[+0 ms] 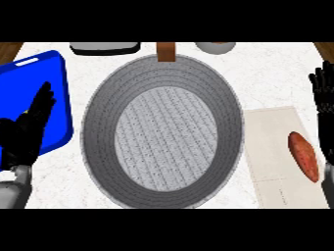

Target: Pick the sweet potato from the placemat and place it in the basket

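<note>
The sweet potato (304, 156) lay at the frame's right on the placemat (274, 147), its long axis running nearly top to bottom. The right hand (331, 105), fingers straight and holding nothing, stood just right of it, far nearer than the open left hand (25, 128). The basket (97, 122) sat left of the potato.

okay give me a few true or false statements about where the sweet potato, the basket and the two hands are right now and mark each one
1. The sweet potato lies on the placemat. True.
2. The sweet potato is inside the basket. False: the basket holds nothing.
3. The right hand is curled round the sweet potato. False: it is open beside it, fingers up.
4. The left hand shows over the blue tray. True.
5. The basket stands between tray and placemat. True.
</note>
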### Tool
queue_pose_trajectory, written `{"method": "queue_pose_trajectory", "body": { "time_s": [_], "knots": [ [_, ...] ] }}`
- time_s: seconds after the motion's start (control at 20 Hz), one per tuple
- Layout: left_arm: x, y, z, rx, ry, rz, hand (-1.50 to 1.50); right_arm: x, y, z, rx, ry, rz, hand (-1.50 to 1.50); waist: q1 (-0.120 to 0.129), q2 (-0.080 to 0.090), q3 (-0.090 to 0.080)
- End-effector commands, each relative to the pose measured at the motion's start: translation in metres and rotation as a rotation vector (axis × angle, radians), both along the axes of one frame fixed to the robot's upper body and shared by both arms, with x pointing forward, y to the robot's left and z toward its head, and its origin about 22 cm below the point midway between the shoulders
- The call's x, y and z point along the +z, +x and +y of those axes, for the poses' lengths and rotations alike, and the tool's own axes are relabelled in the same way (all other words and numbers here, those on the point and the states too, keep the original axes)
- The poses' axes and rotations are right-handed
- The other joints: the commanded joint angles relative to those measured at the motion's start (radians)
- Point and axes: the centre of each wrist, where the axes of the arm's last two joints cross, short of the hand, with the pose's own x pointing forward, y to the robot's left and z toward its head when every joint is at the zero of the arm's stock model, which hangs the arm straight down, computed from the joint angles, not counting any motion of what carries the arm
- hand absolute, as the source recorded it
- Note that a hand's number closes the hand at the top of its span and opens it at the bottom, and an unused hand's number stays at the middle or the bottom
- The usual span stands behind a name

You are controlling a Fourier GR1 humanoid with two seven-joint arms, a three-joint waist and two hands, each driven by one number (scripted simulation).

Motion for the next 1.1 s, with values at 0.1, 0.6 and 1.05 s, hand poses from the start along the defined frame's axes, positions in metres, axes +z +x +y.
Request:
{"method": "queue_pose_trajectory", "body": {
  "time_s": [0.1, 0.6, 1.05],
  "knots": [
    [0.006, 0.000, -0.014, -0.175, 0.019, -0.100, 0.00, -0.015, 0.001, -0.059, 0.215, 0.058, 0.151, 1.50, 0.020, 0.007, -0.027],
    [-0.014, 0.001, -0.022, -0.351, -0.012, -0.136, 0.00, -0.081, -0.041, -0.035, 0.634, -0.102, 0.110, -1.50, 0.008, 0.001, -0.029],
    [0.015, 0.010, -0.013, -0.348, -0.011, -0.153, 0.00, 0.029, -0.027, -0.100, 0.164, -0.581, 0.109, -1.50, -0.012, -0.004, -0.033]
  ]
}}
